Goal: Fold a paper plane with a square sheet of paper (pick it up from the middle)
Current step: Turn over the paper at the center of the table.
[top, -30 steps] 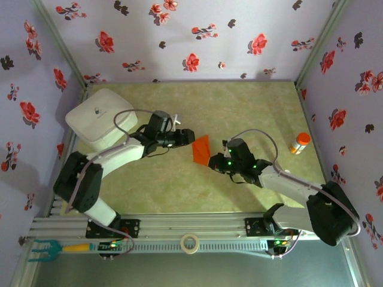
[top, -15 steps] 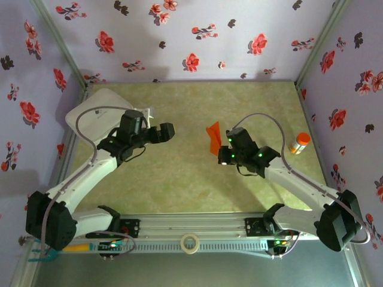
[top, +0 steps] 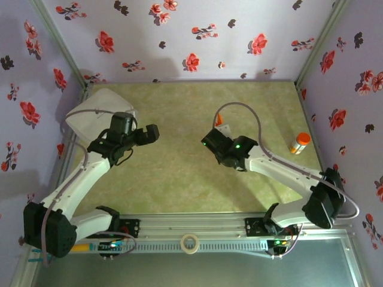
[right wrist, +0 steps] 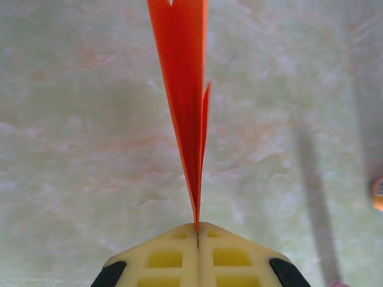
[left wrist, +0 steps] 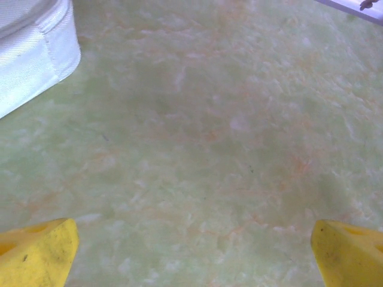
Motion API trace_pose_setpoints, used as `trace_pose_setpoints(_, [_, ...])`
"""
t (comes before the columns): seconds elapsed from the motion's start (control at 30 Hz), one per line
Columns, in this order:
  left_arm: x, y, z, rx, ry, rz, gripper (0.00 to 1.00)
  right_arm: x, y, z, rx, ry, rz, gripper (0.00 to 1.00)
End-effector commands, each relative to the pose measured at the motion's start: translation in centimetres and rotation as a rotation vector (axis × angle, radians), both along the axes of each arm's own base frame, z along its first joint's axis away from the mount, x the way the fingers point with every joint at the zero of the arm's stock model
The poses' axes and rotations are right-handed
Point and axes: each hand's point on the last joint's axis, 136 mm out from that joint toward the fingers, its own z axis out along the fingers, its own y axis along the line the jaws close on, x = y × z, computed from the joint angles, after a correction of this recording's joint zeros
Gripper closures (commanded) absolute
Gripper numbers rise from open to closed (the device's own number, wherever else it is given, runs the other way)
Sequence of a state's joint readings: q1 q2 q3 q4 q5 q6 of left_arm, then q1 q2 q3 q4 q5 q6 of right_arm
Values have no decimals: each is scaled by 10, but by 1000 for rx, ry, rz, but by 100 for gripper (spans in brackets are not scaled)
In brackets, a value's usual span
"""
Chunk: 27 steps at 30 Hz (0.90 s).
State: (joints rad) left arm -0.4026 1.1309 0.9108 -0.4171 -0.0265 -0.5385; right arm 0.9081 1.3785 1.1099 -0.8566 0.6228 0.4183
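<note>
The square sheet of paper [right wrist: 182, 84] is bright orange and folded into a narrow layered wedge. In the right wrist view I see it edge-on, rising straight out from the fingertips. My right gripper [right wrist: 197, 226] is shut on its lower edge and holds it above the table. From above, only a small orange sliver of the paper [top: 221, 127] shows by the right gripper [top: 215, 135] near the table's middle. My left gripper [top: 152, 133] stands well to the left, apart from the paper. Its yellow fingertips [left wrist: 36, 251] are spread wide over bare table.
A white box [top: 96, 116] sits at the back left, its corner [left wrist: 30, 54] close to the left gripper. An orange-capped bottle [top: 299, 143] stands at the right. A tape roll [top: 190, 243] and a green-tipped tool [top: 37, 256] lie on the front rail.
The left gripper let go of the paper, opened wide and drew back to the left. The right gripper, still shut on the paper, carried it toward the back and turned it edge-on.
</note>
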Motion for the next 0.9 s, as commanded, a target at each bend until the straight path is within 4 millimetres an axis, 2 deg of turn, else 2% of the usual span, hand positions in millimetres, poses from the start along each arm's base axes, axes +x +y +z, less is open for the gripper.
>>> trace_pose_setpoints(0.0, [-7, 12, -5, 31, 13, 18, 0, 8, -16, 22, -224, -123, 5, 100])
trace_pose_setpoints(0.07, [-7, 16, -4, 32, 10, 28, 0, 9, -9, 18, -268, -132, 34, 100])
trace_pose_setpoints(0.33, [-7, 35, -3, 28, 6, 106, 0, -5, 31, -36, -457, 7, 212, 100])
trace_pose_setpoints(0.43, [-7, 40, -3, 25, 3, 122, 0, -18, 51, -61, -456, 78, 275, 100])
trace_pose_setpoints(0.57, [-6, 41, -4, 23, 3, 128, 0, -37, 77, -95, -362, 221, 337, 99])
trace_pose_setpoints(0.7, [-6, 42, -3, 19, 2, 128, 0, -46, 92, -110, -279, 284, 349, 91])
trace_pose_setpoints(0.87, [-6, 40, -4, 4, 6, 127, 0, -52, 104, -112, -187, 316, 362, 76])
